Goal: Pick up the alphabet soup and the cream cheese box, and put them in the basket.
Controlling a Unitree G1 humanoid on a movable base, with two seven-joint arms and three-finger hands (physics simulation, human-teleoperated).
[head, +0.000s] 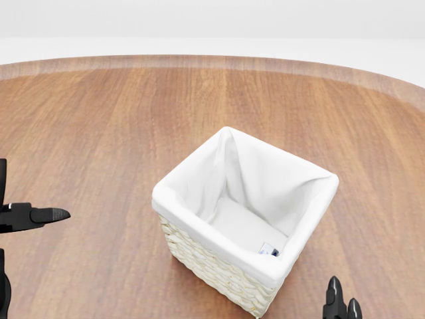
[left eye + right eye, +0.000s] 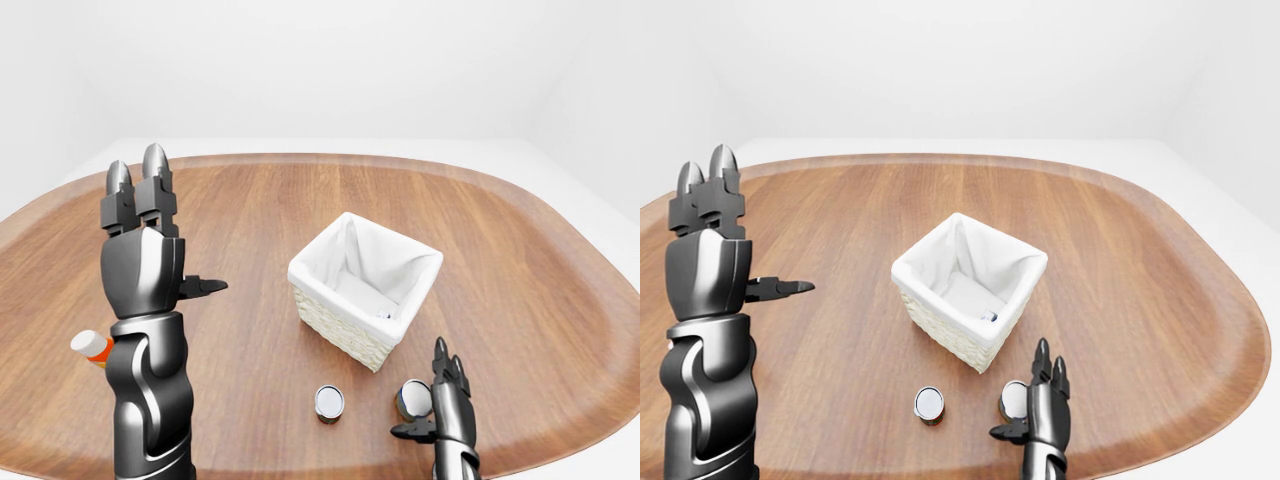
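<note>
1. The basket (image 2: pixel 365 288) sits roughly mid-bench (image 2: pixel 520 260), open top up and white liner folded over the rim, so dropping stuff in from above looks easy. There's a small item with a label down at its bottom, too small to say what it is.
2. The left robot hand (image 2: pixel 145 215) is raised well to the left of the basket, fingers spread apart and holding nothing. My guess is it's just parked out of the way.
3. The right robot hand (image 2: pixel 1045 395) is low, just below the basket, fingers apart and empty, right beside a can (image 2: pixel 1014 399) standing upright. Probably the alphabet soup, but I can't read a label.
4. A second can (image 2: pixel 329 402) stands below the basket, left of the first.
5. An orange-capped bottle (image 2: pixel 92 347) lies far left of the basket, partly hidden by the left arm.
6. I can't spot the cream cheese box for sure.
</note>
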